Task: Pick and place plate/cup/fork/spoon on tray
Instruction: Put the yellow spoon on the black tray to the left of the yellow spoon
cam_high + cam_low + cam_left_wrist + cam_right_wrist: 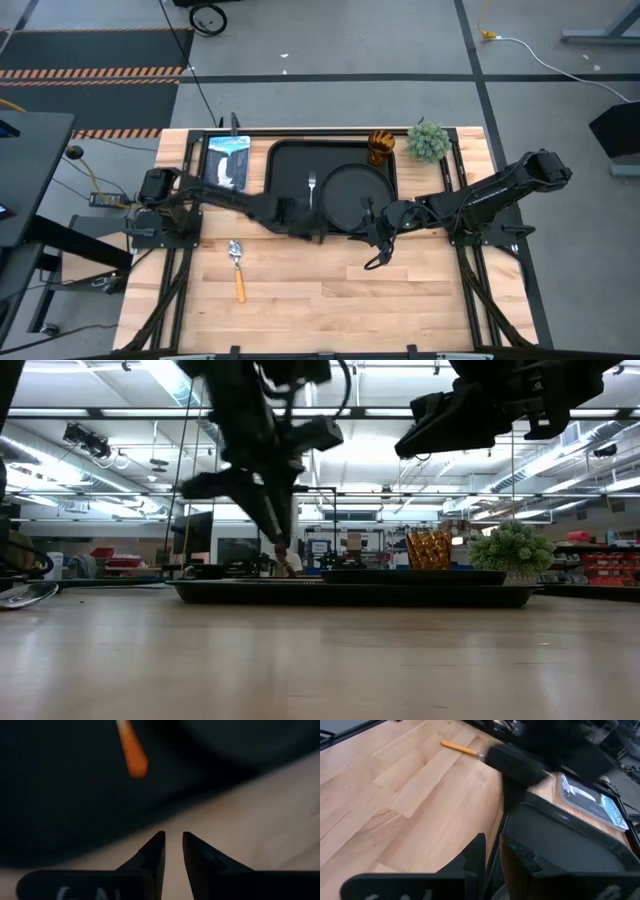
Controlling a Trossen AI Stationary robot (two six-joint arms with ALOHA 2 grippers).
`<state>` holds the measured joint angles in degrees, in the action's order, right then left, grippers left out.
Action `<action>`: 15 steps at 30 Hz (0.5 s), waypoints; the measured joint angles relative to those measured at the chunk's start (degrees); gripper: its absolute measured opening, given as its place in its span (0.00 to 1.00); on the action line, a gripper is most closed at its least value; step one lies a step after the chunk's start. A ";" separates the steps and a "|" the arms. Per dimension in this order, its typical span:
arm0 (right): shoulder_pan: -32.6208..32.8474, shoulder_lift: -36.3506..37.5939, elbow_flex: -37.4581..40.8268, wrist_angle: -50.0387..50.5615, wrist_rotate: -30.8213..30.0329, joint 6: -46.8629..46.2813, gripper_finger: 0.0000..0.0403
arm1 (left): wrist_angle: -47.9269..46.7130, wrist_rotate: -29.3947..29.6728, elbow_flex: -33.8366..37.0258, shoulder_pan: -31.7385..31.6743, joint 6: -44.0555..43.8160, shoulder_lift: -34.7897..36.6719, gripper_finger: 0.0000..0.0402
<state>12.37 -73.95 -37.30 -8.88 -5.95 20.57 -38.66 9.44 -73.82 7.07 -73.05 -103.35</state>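
Note:
The black tray (290,170) lies at the table's far middle. The round black plate (356,196) lies on its right half. The fork (311,190) lies on the tray left of the plate, and its orange handle shows in the left wrist view (133,751). The amber cup (381,147) stands at the tray's far right corner. The spoon (238,270) lies on the bare table, near left. My left gripper (173,842) is slightly open and empty over the tray's near edge. My right gripper (492,851) is slightly open and empty just near of the tray, by the plate.
A small green plant (428,142) stands right of the tray's far corner. A blue-and-white packet (227,160) lies left of the tray. Bare wood lies between the tray and the near edge (330,300). My left arm (520,765) crosses the right wrist view.

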 joint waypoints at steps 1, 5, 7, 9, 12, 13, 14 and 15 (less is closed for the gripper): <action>-0.01 0.00 0.00 0.09 0.00 0.00 0.16 | -1.25 0.80 0.00 1.76 -1.65 0.00 0.19; -0.01 0.00 0.00 0.15 0.02 -0.02 0.16 | -5.84 2.52 0.00 8.53 -10.61 0.02 0.19; -0.01 0.00 0.00 0.13 0.02 -0.02 0.16 | -9.01 3.33 0.00 11.75 -16.44 0.02 0.19; 0.01 0.00 0.00 0.13 0.02 -0.02 0.16 | -12.55 3.92 0.00 14.66 -22.75 0.02 0.19; 0.01 0.00 0.00 0.13 0.02 -0.02 0.16 | -18.11 3.88 0.02 18.58 -31.80 0.02 0.19; -0.01 0.00 0.00 0.13 0.02 -0.02 0.16 | -19.47 3.83 0.02 19.68 -34.40 0.02 0.19; 0.00 0.00 0.00 0.13 0.04 -0.01 0.16 | -20.73 3.61 0.02 20.76 -36.77 0.02 0.19; 0.01 0.00 0.00 0.15 0.04 0.00 0.16 | -21.84 3.22 0.02 21.70 -39.09 0.02 0.19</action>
<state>12.38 -73.95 -37.30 -8.73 -5.92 20.58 -60.50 12.65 -73.80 28.77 -112.13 -103.33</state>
